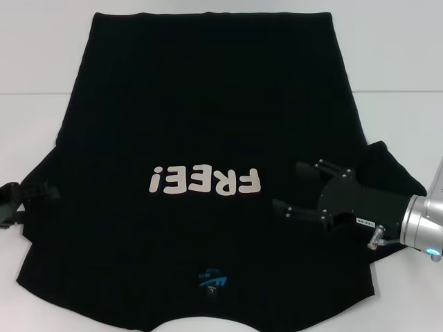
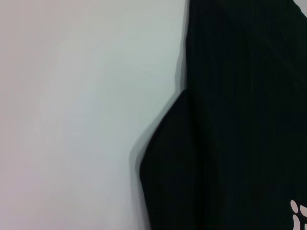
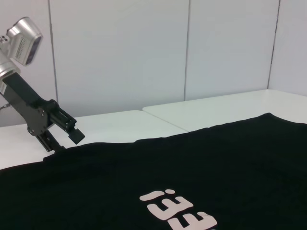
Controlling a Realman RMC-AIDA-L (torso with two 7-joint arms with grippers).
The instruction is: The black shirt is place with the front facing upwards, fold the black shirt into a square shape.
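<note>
the black shirt (image 1: 208,124) lies spread flat on the white table (image 1: 394,62), front up, its "free!" print (image 1: 205,181) near the middle and the blue neck label (image 1: 211,282) at the edge nearest my body. nothing is folded yet, so i judge this the very start: reaching in for the first fold of the sleeves and sides.

my right gripper (image 1: 292,188) hovers over the shirt on my right side, just beside the print, fingers spread apart and grasping nothing. my left gripper (image 1: 12,202) sits at the shirt's left sleeve edge; in the right wrist view its fingers (image 3: 72,130) look parted with nothing plainly between them, the tips just at the cloth.

next, i think, each claw must drop to the fabric at its own sleeve, pinch the edge cleanly through one layer only, and carry it inward toward the middle. the cloth is limp, so a shallow pinch could slip
</note>
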